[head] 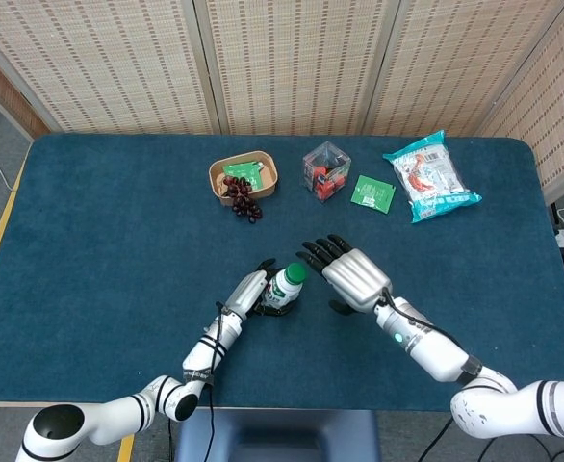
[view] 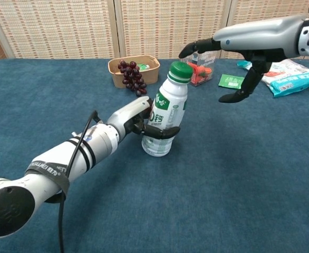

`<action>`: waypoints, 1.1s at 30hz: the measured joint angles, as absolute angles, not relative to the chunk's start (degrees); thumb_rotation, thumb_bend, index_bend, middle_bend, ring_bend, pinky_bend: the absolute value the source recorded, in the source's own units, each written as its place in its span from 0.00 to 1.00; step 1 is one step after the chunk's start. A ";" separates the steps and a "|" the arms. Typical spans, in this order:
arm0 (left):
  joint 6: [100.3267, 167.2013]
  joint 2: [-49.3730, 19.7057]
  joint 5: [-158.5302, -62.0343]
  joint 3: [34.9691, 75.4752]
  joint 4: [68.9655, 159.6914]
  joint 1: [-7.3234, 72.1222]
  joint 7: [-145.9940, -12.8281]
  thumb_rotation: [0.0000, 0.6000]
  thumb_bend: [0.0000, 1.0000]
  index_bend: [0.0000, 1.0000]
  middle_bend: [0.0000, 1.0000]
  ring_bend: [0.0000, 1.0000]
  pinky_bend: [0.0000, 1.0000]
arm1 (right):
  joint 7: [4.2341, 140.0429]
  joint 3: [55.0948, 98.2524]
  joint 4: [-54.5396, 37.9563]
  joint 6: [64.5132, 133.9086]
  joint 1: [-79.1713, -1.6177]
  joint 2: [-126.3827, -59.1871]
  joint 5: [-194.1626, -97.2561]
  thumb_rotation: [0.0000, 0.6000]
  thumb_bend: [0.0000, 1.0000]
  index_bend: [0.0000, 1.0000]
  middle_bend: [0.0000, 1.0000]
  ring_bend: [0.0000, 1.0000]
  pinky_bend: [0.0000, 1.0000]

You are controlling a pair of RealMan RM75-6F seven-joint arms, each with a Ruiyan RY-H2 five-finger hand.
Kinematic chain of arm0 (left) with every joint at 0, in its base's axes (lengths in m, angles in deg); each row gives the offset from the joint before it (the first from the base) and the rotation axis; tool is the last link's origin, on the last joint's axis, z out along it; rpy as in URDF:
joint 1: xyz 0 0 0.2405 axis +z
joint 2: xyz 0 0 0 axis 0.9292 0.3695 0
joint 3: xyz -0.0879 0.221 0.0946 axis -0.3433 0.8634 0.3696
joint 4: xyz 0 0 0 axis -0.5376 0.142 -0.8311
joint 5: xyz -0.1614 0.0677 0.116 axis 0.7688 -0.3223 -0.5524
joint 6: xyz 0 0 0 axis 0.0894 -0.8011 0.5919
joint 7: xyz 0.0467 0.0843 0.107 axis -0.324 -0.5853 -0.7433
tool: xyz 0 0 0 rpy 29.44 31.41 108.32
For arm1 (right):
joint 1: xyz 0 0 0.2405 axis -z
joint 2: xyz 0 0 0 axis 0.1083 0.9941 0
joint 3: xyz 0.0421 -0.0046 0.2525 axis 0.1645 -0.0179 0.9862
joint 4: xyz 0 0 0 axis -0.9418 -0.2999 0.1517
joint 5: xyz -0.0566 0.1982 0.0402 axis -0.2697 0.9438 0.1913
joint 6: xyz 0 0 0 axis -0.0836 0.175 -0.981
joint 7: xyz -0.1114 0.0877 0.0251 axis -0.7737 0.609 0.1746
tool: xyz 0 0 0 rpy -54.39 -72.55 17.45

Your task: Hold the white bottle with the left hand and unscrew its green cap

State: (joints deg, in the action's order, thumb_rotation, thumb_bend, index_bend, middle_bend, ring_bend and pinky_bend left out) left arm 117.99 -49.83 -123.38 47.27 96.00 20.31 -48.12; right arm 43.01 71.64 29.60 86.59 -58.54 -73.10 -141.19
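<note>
The right hand (view: 244, 58) hangs with fingers spread beside and above the green cap (view: 180, 71), open air between them, so the path to the cap is free. The left hand (view: 138, 120) wraps the white bottle (view: 164, 118) low, leaving its neck bare. The grape bowl (head: 243, 176), clear box (head: 326, 171) and snack bag (head: 429, 177) stand well apart at the table's (head: 118, 231) far side.

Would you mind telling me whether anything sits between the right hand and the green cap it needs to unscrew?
Nothing visible does. The right hand hovers open just beside the green cap, with only open air between them. The left hand grips the white bottle lower down, clear of the cap.
</note>
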 measured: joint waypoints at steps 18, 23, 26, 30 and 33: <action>117.82 -49.18 -123.49 47.27 96.03 20.51 -47.38 1.00 0.82 0.77 0.81 0.29 0.00 | 41.21 73.00 31.22 87.43 -59.90 -76.43 -139.58 1.00 0.22 0.20 0.00 0.00 0.00; 117.50 -49.27 -123.39 47.29 95.74 20.42 -47.24 1.00 0.82 0.77 0.81 0.29 0.00 | 42.51 72.89 31.82 86.99 -59.67 -76.17 -142.71 1.00 0.22 0.19 0.00 0.00 0.00; 117.53 -49.34 -123.55 47.43 95.76 20.40 -47.26 1.00 0.82 0.77 0.81 0.29 0.00 | 42.56 73.08 31.73 88.13 -59.37 -76.60 -143.53 1.00 0.22 0.18 0.00 0.00 0.00; 117.83 -49.29 -123.70 47.50 96.04 20.48 -47.31 1.00 0.82 0.77 0.81 0.29 0.00 | 42.09 73.68 31.08 90.51 -58.96 -77.82 -143.34 1.00 0.22 0.19 0.00 0.00 0.00; 117.94 -49.12 -123.71 47.53 96.30 20.56 -47.46 1.00 0.82 0.77 0.81 0.29 0.00 | 40.76 74.17 30.30 92.37 -58.76 -79.20 -142.41 1.00 0.22 0.25 0.00 0.00 0.00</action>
